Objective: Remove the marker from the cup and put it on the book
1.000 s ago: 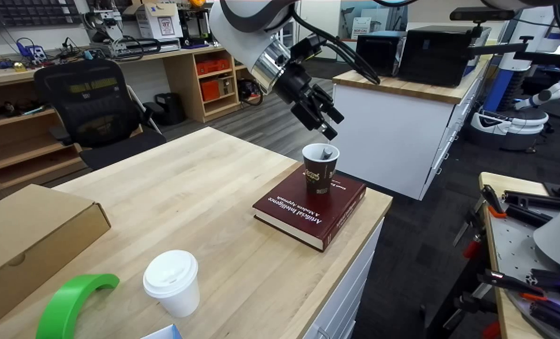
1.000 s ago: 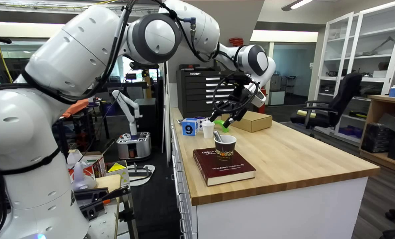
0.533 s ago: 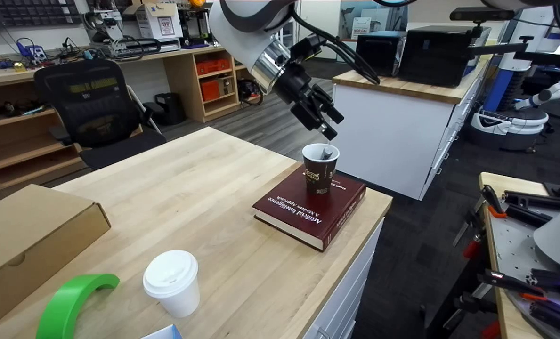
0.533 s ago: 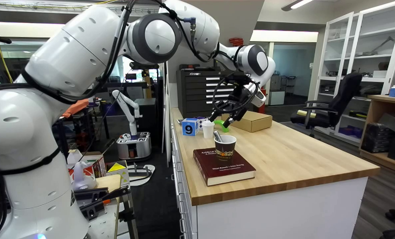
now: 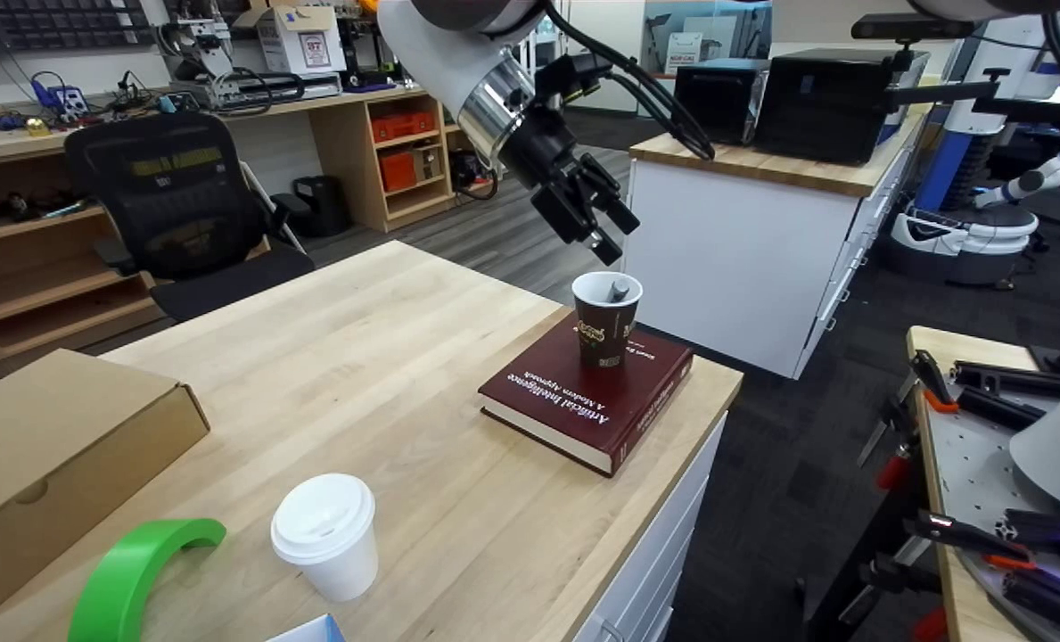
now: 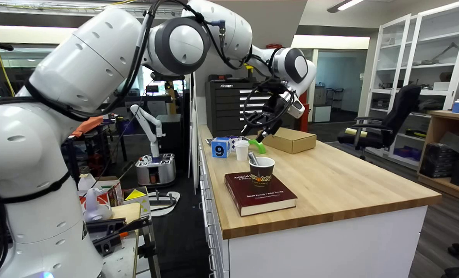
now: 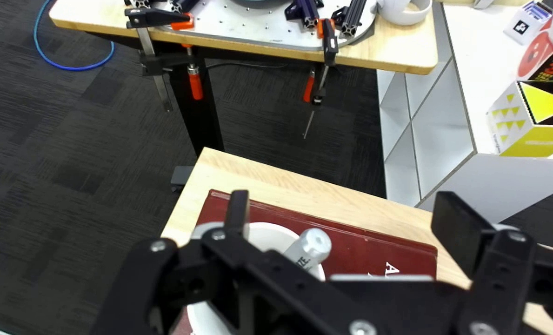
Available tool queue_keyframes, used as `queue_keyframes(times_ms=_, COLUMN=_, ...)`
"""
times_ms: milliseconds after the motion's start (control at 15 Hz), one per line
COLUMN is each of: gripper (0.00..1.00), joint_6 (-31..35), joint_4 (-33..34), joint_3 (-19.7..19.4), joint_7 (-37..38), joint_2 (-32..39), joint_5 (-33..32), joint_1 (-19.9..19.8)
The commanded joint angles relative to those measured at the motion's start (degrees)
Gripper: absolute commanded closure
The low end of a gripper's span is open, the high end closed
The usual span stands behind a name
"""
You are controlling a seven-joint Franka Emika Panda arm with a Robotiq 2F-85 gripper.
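The marker (image 7: 309, 247) is located inside the brown cup (image 5: 602, 334), which is stood upright on the dark red book (image 5: 538, 370); the book is laid flat on the counter (image 5: 387, 383). Claw (image 7: 348, 222): released, fingers (image 7: 237, 214) spread wide, nothing held. In both exterior views a gap is shown between claw and cup.

Governing relation: in the wrist view the marker is placed at about 8 o'clock from the mid-gap of the claw, nearer the 9 o'clock finger than the 3 o'clock one. Its long axis is seen there to run from 8 o'clock, down in the cup, to 2 o'clock at the free end. In an exterior view the marker (image 6: 253, 158) is leaned toward 11 o'clock, its end raised above the rim.

Judgement: extraction not yet begun. A lowering and a shift toward 8 o'clock (wrist view) are probably needed before closing; the rim could be caught and the cup tipped.
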Motion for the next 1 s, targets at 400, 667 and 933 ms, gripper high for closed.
queue_keyframes(times_ms=400, gripper=0.00, joint_6=-1.14, joint_4=3.51, joint_3=-0.78, joint_7=7.24, joint_2=4.64, joint_5=1.90, joint_1=0.90)
queue_keyframes(times_ms=667, gripper=0.00, joint_6=-0.87, joint_4=3.88, joint_3=-1.04, joint_7=7.96, joint_2=5.44, joint_5=1.90, joint_1=0.57)
queue_keyframes(times_ms=933, gripper=0.00, joint_6=-0.53, joint_4=3.60, joint_3=-1.51, joint_7=8.52, joint_2=5.57, joint_5=2.45, joint_1=-0.17)
